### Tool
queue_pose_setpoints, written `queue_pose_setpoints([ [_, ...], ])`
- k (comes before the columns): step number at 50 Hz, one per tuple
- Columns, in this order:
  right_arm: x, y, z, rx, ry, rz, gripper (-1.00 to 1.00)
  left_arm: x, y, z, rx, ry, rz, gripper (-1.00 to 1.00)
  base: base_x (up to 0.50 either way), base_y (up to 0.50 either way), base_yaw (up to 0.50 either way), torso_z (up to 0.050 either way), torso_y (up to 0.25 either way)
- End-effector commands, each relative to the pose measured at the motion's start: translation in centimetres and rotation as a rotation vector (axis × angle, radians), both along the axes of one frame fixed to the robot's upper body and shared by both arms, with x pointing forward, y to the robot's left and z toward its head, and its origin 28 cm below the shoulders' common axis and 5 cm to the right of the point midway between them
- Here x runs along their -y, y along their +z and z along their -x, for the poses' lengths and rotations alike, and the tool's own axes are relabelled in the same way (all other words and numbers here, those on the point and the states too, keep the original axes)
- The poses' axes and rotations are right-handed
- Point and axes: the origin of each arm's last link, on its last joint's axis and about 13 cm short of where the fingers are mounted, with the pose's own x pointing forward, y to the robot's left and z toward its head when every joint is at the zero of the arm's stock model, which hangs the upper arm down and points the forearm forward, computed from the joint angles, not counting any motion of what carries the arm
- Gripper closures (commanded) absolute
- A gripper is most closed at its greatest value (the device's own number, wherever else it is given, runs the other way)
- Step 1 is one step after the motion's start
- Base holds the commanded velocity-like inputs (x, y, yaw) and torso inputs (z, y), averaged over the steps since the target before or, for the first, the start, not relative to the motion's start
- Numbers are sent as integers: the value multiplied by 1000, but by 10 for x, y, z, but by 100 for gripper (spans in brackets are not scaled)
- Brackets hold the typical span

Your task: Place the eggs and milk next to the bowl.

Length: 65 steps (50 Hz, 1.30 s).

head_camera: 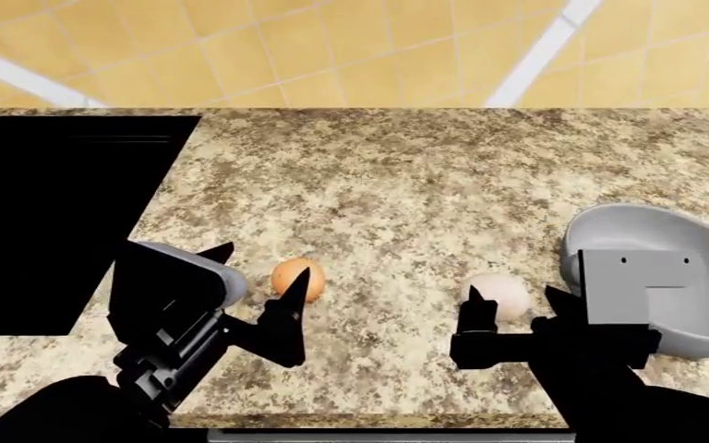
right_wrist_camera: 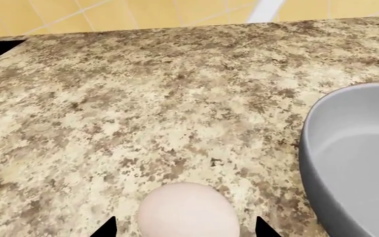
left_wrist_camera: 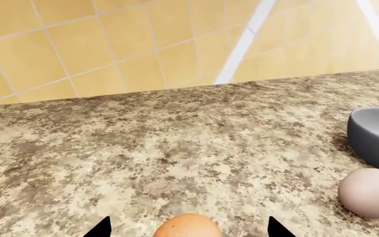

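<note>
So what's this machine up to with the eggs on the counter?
Each arm has its tool around one egg on the speckled countertop. The left tool sits open around the orange-brown egg, and the right tool sits open around the pale egg, which lies just beside the grey bowl. Neither egg looks lifted. No milk jug is in view.
</note>
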Motion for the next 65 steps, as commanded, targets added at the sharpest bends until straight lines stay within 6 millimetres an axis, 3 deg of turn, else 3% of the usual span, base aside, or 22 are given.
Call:
queue_pose_setpoints([
  [1,3,-6,-11,-17,2,15,-100,1,-2,-4,-10,5,-4,-100,0,0,0,0,0],
  [56,6,-25,-30,-105,30,5,-100,-1,-7,-9,-32,3,-1,-100,0,0,0,0,0],
  [57,6,-25,-30,-103,31,5,100,-1,-7,-9,-32,3,-1,-100,0,0,0,0,0],
  [65,5,-20,-28,-62,27,17,100,-1,-6,-9,-30,4,-1,-100,0,0,0,0,0],
])
